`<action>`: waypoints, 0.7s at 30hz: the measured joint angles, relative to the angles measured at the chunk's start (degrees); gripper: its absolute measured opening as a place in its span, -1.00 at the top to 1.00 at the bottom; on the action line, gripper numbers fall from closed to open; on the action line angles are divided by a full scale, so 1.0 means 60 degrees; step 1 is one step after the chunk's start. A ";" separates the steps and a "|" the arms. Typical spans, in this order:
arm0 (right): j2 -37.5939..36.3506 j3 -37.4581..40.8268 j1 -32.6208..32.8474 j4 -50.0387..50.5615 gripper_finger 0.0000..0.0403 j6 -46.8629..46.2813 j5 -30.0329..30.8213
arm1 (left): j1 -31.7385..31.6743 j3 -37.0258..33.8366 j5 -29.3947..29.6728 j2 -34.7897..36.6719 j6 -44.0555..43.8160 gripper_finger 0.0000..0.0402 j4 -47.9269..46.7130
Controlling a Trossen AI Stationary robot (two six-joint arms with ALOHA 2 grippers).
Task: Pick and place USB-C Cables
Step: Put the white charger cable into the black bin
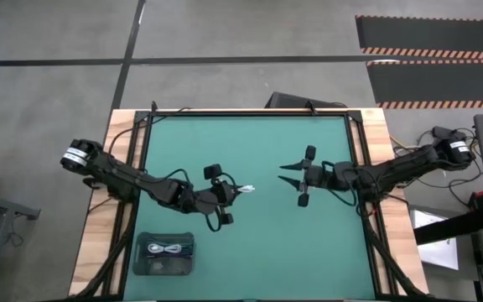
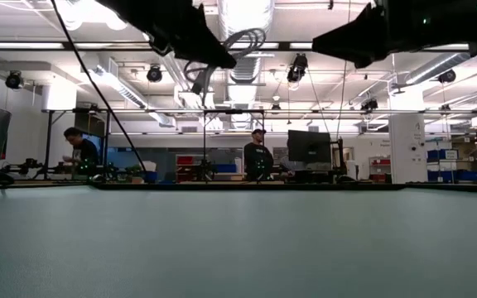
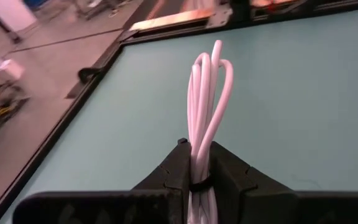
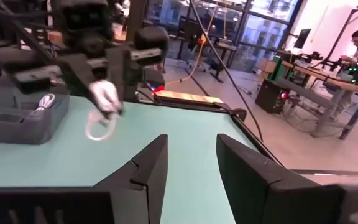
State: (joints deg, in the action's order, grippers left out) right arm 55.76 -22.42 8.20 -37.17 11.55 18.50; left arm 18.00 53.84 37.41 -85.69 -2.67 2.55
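Observation:
A white coiled USB-C cable sits in my left gripper, which is shut on it above the middle of the green mat. The low view shows that cable high above the table. A second white cable lies in the grey tray near the table's front left. My right gripper hovers open over the mat to the right of the left one, fingers pointing toward it. Black cables loop along both arms. My left gripper pinches the white cable bundle between its two fingers, partway along the coil by its dark tie band. The looped end sticks out past the fingertips toward the table's right. The bundle is lifted clear of the mat.
The grey tray stands between the left arm and the table's near edge. A dark frame borders the green mat on the wooden table. People stand at benches beyond the far edge. Bare mat lies between and in front of both grippers.

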 joint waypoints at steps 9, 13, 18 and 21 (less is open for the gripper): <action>-0.0433 0.0442 -0.0417 -0.0228 0.39 0.0139 -0.0180 | 0.0044 0.0347 -0.2078 0.0048 0.0332 0.87 -0.0045; -0.0871 0.0694 -0.0417 -0.0215 0.38 0.0141 -0.0187 | 0.0184 0.0380 -0.2357 0.0114 0.0254 0.87 -0.0487; -0.1349 0.0946 -0.0417 -0.0212 0.39 0.0085 -0.0164 | 0.0349 0.0764 -0.2390 0.0207 -0.0468 0.87 -0.1732; -0.1511 0.1075 -0.0417 -0.0217 0.38 0.0001 -0.0160 | 0.0462 0.1188 -0.2398 0.0219 -0.1057 0.87 -0.2933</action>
State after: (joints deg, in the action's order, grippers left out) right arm 46.69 -15.97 5.69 -38.47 11.55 17.54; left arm 20.77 60.96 23.03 -84.38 -9.01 -15.05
